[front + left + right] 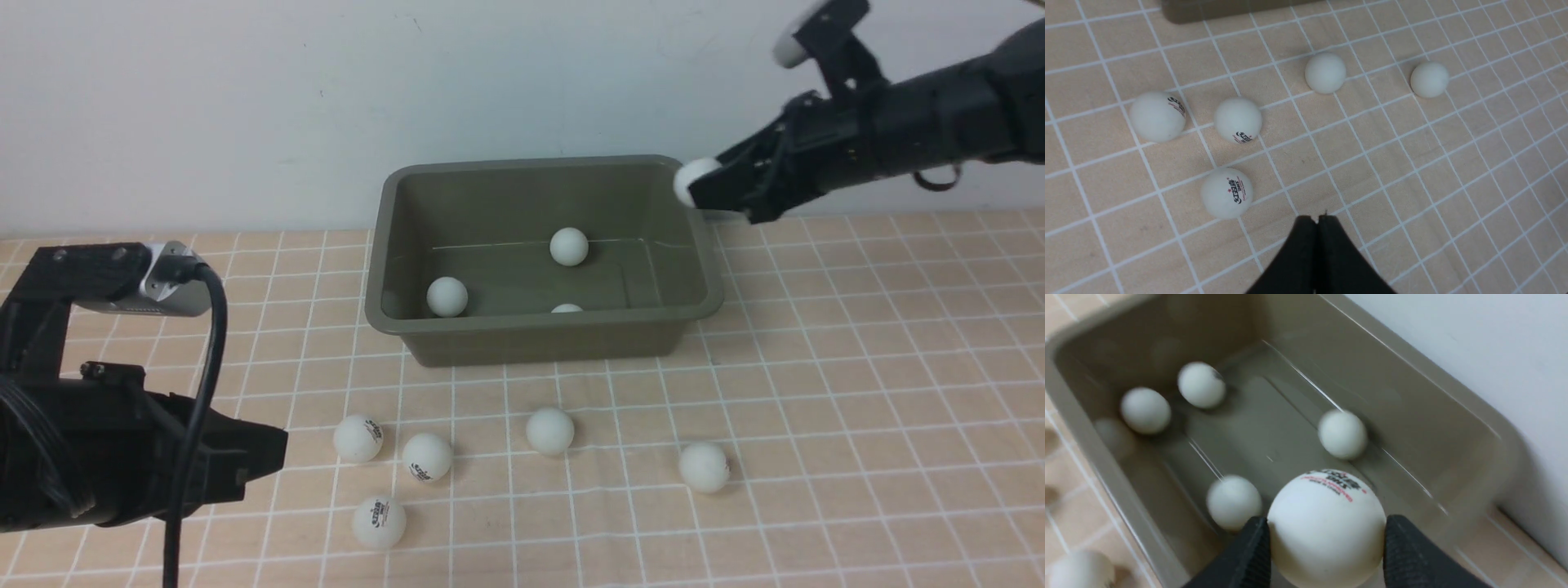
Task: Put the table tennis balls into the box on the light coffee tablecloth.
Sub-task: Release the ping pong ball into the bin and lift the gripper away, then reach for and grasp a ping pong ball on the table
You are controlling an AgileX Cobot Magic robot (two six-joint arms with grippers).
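Observation:
The dark olive box (702,282) stands on the light coffee tablecloth (857,392) at the back centre. Several white table tennis balls lie inside it, among them one (568,246) mid-floor and one (447,296) at its left; the right wrist view shows these balls (1342,433) blurred. My right gripper (694,184) hangs over the box's right rim, shut on a logo-printed ball (1327,526). Several more balls (550,430) lie on the cloth in front of the box. My left gripper (1318,218) is shut and empty, hovering well above the cloth near the front-left balls (1227,192).
A pale wall (245,106) rises right behind the box. My left arm's dark body and cable (196,392) fill the front-left corner. The cloth reaches the side and bottom frame edges.

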